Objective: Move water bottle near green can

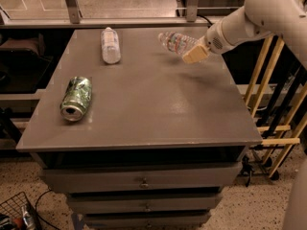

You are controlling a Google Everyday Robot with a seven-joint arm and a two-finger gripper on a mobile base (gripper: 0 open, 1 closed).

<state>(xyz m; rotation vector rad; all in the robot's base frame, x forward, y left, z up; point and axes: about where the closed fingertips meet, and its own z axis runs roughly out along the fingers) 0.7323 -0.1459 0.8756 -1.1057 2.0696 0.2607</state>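
The water bottle (pixel 173 41), clear ribbed plastic with a reddish-and-blue label band, lies tilted at the back right of the table, its far end pointing left. My gripper (pixel 194 54) is at the bottle's right end, with its tan fingers (pixel 193 57) shut on it, and holds it slightly above the tabletop. The green can (pixel 76 98) lies on its side near the table's left edge with its silver top facing the front. It is far to the left of the bottle and gripper.
A second clear bottle with a plain white label (pixel 110 44) lies at the back left of the grey table (pixel 158 114). Drawers sit below the tabletop. Wooden slats (pixel 283 104) stand to the right, and a metal rail runs behind the table.
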